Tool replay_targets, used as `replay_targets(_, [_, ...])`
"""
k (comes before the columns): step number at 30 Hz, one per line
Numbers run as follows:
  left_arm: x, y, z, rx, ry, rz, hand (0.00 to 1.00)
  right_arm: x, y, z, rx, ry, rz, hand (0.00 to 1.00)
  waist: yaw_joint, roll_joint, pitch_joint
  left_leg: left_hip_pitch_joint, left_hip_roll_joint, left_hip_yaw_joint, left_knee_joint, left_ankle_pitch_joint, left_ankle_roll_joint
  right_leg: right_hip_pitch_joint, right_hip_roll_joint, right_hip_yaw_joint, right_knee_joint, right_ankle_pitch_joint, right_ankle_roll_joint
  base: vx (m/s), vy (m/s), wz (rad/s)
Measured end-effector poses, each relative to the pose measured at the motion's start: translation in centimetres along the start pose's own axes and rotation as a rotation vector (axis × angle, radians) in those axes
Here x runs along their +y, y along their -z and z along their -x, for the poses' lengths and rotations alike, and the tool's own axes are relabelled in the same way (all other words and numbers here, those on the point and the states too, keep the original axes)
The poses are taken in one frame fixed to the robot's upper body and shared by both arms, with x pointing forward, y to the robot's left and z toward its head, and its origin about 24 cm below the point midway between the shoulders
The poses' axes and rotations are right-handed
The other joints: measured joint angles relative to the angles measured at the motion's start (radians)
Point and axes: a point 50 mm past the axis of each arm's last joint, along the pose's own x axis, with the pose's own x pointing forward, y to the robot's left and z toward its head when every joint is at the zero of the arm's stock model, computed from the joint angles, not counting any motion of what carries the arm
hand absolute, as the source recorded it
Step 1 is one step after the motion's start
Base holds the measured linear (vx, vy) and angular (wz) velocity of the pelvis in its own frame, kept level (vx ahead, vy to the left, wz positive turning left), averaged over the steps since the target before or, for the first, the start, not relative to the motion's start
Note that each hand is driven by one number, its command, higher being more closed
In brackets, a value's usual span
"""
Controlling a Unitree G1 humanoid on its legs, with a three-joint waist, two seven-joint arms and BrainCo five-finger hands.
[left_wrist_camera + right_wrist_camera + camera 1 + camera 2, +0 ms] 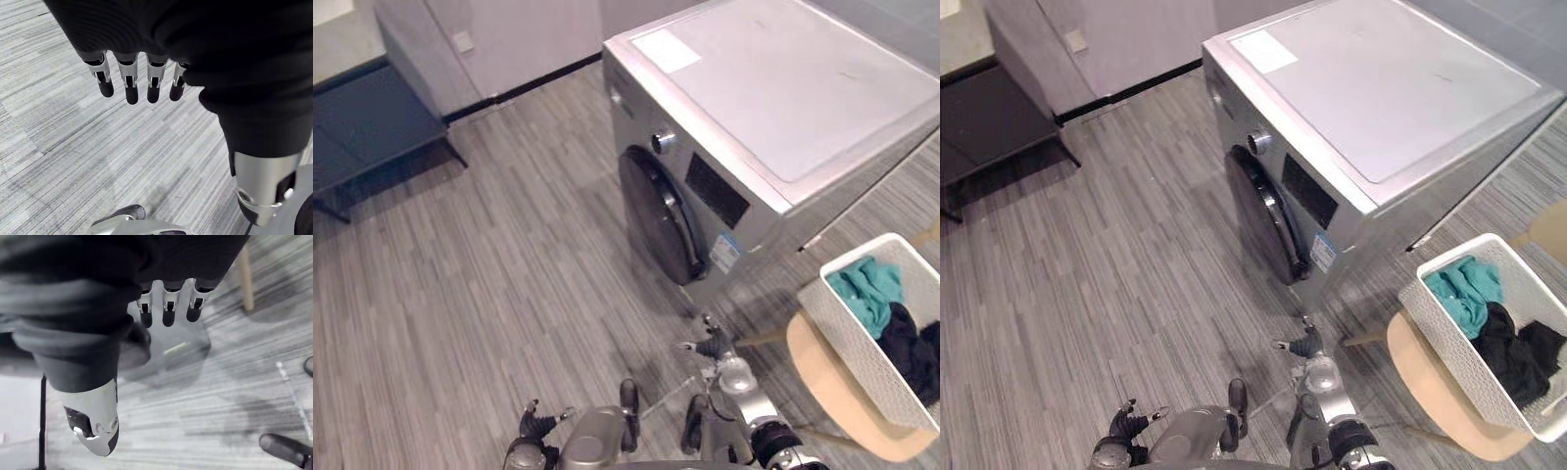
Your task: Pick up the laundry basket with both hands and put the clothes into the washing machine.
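A white laundry basket stands on a round wooden stool at the right, holding teal clothes and black clothes. The silver washing machine stands to its upper left, its dark round door closed. My left hand hangs low over the floor at the bottom, its fingers straight and empty. Over the floor between the machine's front and the stool is my right hand, its fingers relaxed and holding nothing. Both hands are well apart from the basket.
A dark low table stands at the upper left by the grey wall. Striped grey floor spreads in front of the machine's door.
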Motion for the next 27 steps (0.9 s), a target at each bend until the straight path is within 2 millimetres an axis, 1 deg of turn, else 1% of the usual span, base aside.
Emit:
replay_targets(1, [-0.2, -0.5, 0.0, -0.02, -0.001, 0.009, 0.0, -0.7, -1.8, -0.5, -0.063, 0.035, 0.01, 0.0, 0.0, 0.012, 0.007, -0.011, -0.002, -0.007, 0.0, 0.003, 0.004, -0.005, -0.002, -0.012, 0.003, 0.0, 0.0, 0.1, -0.013, 0.25])
replay_targets(2, [-0.3, -0.7, 0.0, -0.026, 0.0, 0.011, 0.0, -1.3, -2.6, -0.8, -0.091, 0.056, 0.02, 0.0, 0.001, 0.018, 0.011, -0.016, -0.002, -0.01, 0.001, 0.003, 0.004, -0.008, -0.003, -0.014, 0.004, 0.0, 0.0, 0.06, -0.017, 0.21])
replay_targets(3, [-0.5, -1.0, -0.1, -0.033, -0.005, 0.018, 0.0, -2.2, -4.1, -1.2, -0.14, 0.103, 0.037, 0.0, 0.004, 0.028, 0.019, -0.028, -0.003, -0.014, 0.001, 0.003, 0.003, -0.023, -0.005, -0.015, 0.015, 0.0, -0.001, 0.04, -0.026, 0.12])
replay_targets(4, [-0.6, -1.1, -0.1, -0.038, -0.006, 0.022, 0.0, -3.2, -5.4, -1.6, -0.176, 0.155, 0.044, 0.0, 0.004, 0.036, 0.024, -0.043, -0.005, -0.015, 0.001, 0.008, -0.005, -0.043, -0.009, -0.015, 0.029, 0.0, -0.001, 0.04, -0.031, 0.11])
replay_targets(5, [-0.5, -1.3, -0.1, -0.044, -0.007, 0.023, 0.0, -3.8, -6.0, -1.8, -0.192, 0.186, 0.044, 0.0, 0.004, 0.037, 0.033, -0.048, -0.007, -0.015, 0.001, 0.015, -0.016, -0.049, -0.014, -0.016, 0.036, 0.0, -0.001, 0.02, -0.046, 0.1])
replay_targets(6, [-0.5, -1.7, -0.1, -0.058, -0.011, 0.029, 0.0, -5.0, -7.1, -2.1, -0.218, 0.242, 0.043, 0.0, 0.005, 0.042, 0.049, -0.058, -0.008, -0.015, 0.001, 0.022, -0.025, -0.062, -0.018, -0.018, 0.046, 0.0, -0.001, 0.0, -0.058, 0.13])
replay_targets(7, [-0.4, -1.9, -0.2, -0.066, -0.014, 0.042, 0.0, -6.4, -7.8, -2.3, -0.237, 0.298, 0.049, 0.0, 0.006, 0.049, 0.059, -0.07, -0.008, -0.022, 0.001, 0.026, -0.031, -0.076, -0.02, -0.022, 0.058, -0.002, -0.004, -0.01, -0.078, 0.15])
replay_targets(9, [-0.4, -2.1, -0.2, -0.074, -0.025, 0.059, 0.0, -8.3, -8.4, -2.3, -0.253, 0.357, 0.066, 0.0, 0.006, 0.056, 0.078, -0.078, -0.005, -0.031, -0.001, 0.03, -0.03, -0.086, -0.021, -0.03, 0.07, -0.004, -0.007, -0.02, -0.078, 0.12])
replay_targets(11, [-0.4, -2.1, -0.2, -0.073, -0.028, 0.062, 0.0, -9.3, -8.8, -2.1, -0.281, 0.384, 0.083, 0.0, 0.003, 0.062, 0.087, -0.091, -0.005, -0.04, -0.008, 0.037, -0.024, -0.105, -0.021, -0.036, 0.082, -0.01, -0.017, -0.03, -0.072, 0.08])
replay_targets(13, [-0.4, -2.1, -0.2, -0.072, -0.028, 0.061, 0.0, -9.2, -9.0, -2.0, -0.286, 0.389, 0.075, 0.0, 0.001, 0.063, 0.088, -0.091, -0.005, -0.042, -0.028, 0.053, -0.028, -0.114, -0.022, -0.036, 0.088, -0.011, -0.018, -0.03, -0.065, 0.08])
replay_targets(15, [-0.4, -2.2, -0.2, -0.076, -0.027, 0.062, 0.0, -9.1, -9.0, -1.4, -0.308, 0.407, 0.057, 0.0, 0.001, 0.063, 0.088, -0.088, -0.005, -0.048, -0.037, 0.057, -0.032, -0.115, -0.021, -0.038, 0.092, -0.016, -0.025, -0.04, -0.069, 0.08])
replay_targets(18, [-0.7, -2.2, -0.1, -0.073, -0.02, 0.059, 0.0, -9.1, -9.0, 0.0, -0.359, 0.434, 0.022, 0.0, 0.0, 0.063, 0.089, -0.082, -0.005, -0.05, -0.049, 0.057, -0.031, -0.115, -0.021, -0.038, 0.097, -0.018, -0.028, -0.06, -0.046, 0.02])
replay_targets(19, [-0.7, -2.2, -0.1, -0.075, -0.019, 0.056, 0.0, -8.9, -8.5, 0.5, -0.363, 0.446, 0.012, 0.0, -0.002, 0.063, 0.089, -0.073, -0.006, -0.049, -0.067, 0.064, -0.021, -0.115, -0.021, -0.036, 0.096, -0.018, -0.028, -0.06, -0.026, -0.03])
replay_targets(20, [-0.7, -2.2, -0.1, -0.075, -0.02, 0.056, 0.0, -8.8, -8.2, 0.6, -0.358, 0.449, 0.011, 0.0, -0.003, 0.063, 0.089, -0.071, -0.006, -0.049, -0.074, 0.066, -0.022, -0.115, -0.021, -0.036, 0.094, -0.018, -0.028, -0.06, -0.022, -0.03])
replay_targets(22, [-0.7, -2.3, -0.1, -0.079, -0.019, 0.046, 0.0, -8.2, -6.7, 1.0, -0.315, 0.451, 0.001, 0.0, -0.004, 0.063, 0.09, -0.071, -0.007, -0.043, -0.091, 0.074, -0.023, -0.123, -0.02, -0.03, 0.089, -0.018, -0.028, -0.06, -0.021, -0.06])
replay_targets(25, [-0.7, -2.6, -0.2, -0.09, -0.016, 0.039, 0.0, -7.9, -5.8, 1.1, -0.285, 0.445, 0.001, 0.0, -0.005, 0.061, 0.093, -0.071, -0.008, -0.038, -0.121, 0.095, -0.023, -0.14, -0.019, -0.025, 0.091, -0.017, -0.028, -0.03, -0.029, -0.05])
replay_targets(27, [-0.8, -3.1, -0.3, -0.102, -0.015, 0.039, 0.0, -8.1, -5.7, 0.8, -0.273, 0.443, 0.011, 0.0, -0.004, 0.06, 0.101, -0.071, -0.008, -0.04, -0.124, 0.103, -0.018, -0.143, -0.019, -0.026, 0.095, -0.017, -0.029, -0.01, -0.049, 0.02])
